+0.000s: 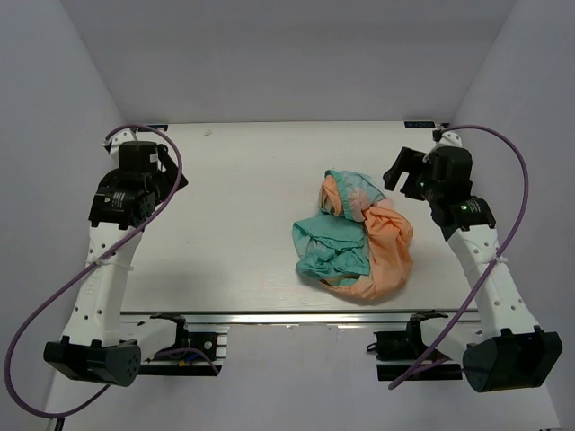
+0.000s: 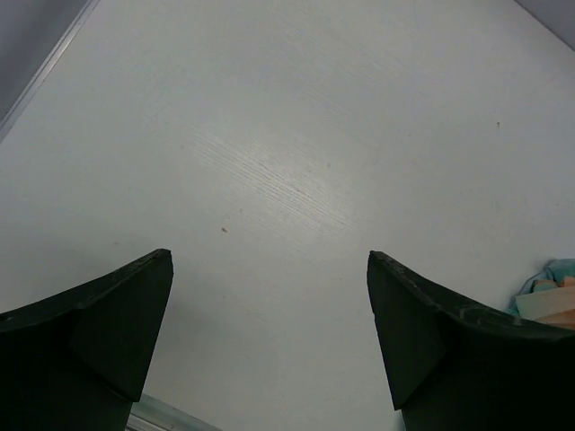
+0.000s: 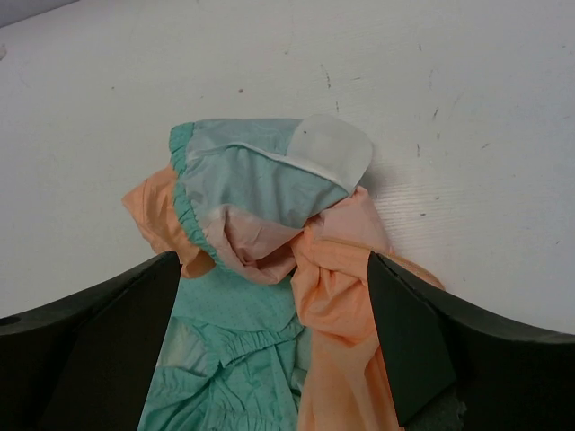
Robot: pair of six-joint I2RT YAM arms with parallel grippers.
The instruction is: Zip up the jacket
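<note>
Hovering right gripper point(image 3: 271, 260): jaws spread wide with no grip on anything, and the dark fingers point(image 3: 108, 350) frame the cloth below.
Jacket point(image 3: 252, 189): it's bunched in a heap right under and just ahead of that right gripper. A teal elastic-edged fold sits on top, and a peach-orange twist runs down toward the right-hand finger.
Contact: the wrist view shows no touch. From above, the gripper sits just beside the heap's far right edge.
Left gripper point(image 2: 269, 256): jaws apart as well, holding nothing, with bare tabletop between them. Only a sliver of the jacket peeks in at the lower right of its view.
Left gripper's spot: far left of the table, well apart from the heap.
Jacket's place on the table: right of centre, with teal toward the left and orange toward the right and near side. The zipper can't be picked out in the folds.
Table point(image 1: 243, 197): white with a faint grain, a few specks and scuffs.
Near edge: a metal rail point(image 1: 269, 316) runs across, with the arm bases point(image 1: 94, 359) below it.
Room: plain pale walls point(image 1: 287, 54) on three sides, and a purple cable point(image 1: 54, 305) loops off each arm.
</note>
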